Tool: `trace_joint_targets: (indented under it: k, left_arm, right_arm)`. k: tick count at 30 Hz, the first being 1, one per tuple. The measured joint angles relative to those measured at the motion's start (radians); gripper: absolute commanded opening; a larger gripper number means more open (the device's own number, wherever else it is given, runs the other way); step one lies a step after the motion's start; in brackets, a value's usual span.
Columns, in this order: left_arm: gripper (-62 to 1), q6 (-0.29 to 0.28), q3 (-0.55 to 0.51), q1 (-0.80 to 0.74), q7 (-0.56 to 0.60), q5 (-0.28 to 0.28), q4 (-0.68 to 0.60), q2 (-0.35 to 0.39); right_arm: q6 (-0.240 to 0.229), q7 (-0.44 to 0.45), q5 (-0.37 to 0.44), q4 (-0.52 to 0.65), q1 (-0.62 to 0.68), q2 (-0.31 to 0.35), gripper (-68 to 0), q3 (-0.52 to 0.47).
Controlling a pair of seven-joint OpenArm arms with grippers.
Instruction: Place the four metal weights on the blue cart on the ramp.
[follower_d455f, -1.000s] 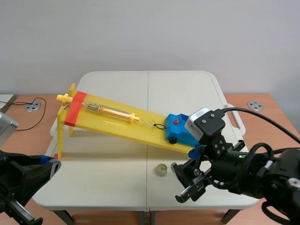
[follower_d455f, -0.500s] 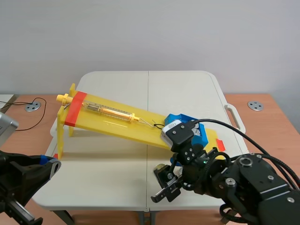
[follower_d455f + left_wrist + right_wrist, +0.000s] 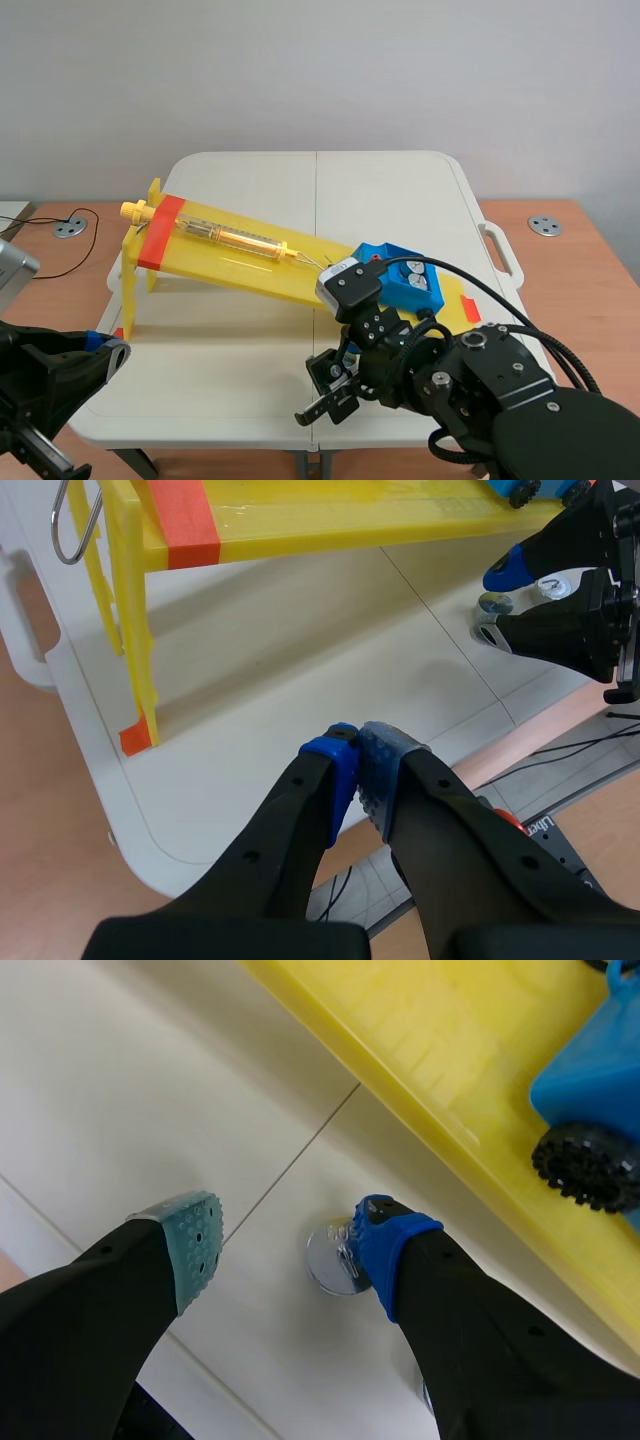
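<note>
Two silvery metal weights lie flat on the white desk [image 3: 250, 340] just below the low end of the yellow ramp [image 3: 250, 265], while the blue cart [image 3: 395, 280] sits on that low end with two more round weights [image 3: 405, 268] showing in its open top. The right jaws hang spread over one of the two weights on the desk, which sits between the fingers, close against the blue-padded one [image 3: 385, 1245] and apart from the grey-green one [image 3: 195, 1250]. The left jaws are pressed together on nothing, low over the desk's near left edge, well apart from the cart.
</note>
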State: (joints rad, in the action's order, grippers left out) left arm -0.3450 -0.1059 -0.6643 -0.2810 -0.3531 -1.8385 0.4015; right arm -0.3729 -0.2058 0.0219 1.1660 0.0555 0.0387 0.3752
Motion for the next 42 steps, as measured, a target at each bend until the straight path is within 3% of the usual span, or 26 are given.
trace_joint_targets:
  k: [3,10,21,31,37,42]
  left_arm:
    - [-57.1,0.0,0.0,0.0,0.0,0.0,0.0,0.0]
    - [-57.1,0.0,0.0,0.0,0.0,0.0,0.0,0.0]
    - [-57.1,0.0,0.0,0.0,0.0,0.0,0.0,0.0]
    - [-57.1,0.0,0.0,0.0,0.0,0.0,0.0,0.0]
    - [-57.1,0.0,0.0,0.0,0.0,0.0,0.0,0.0]
    - [-57.1,0.0,0.0,0.0,0.0,0.0,0.0,0.0]
  right_arm:
    - [0.003,0.0,0.0,-0.004,0.0,0.0,-38.1,0.0]
    - [0.004,0.0,0.0,-0.004,0.0,0.0,-47.6,0.0]
    - [0.037,0.0,0.001,-0.024,-0.003,0.0,-47.8,0.0]
    - [0.08,-0.008,0.001,-0.024,-0.007,0.0,-66.9,0.0]
    - [0.085,-0.011,0.017,-0.023,-0.008,0.009,-66.9,0.0]
    - [0.085,-0.052,0.089,0.05,0.024,0.07,-66.9,-0.002]
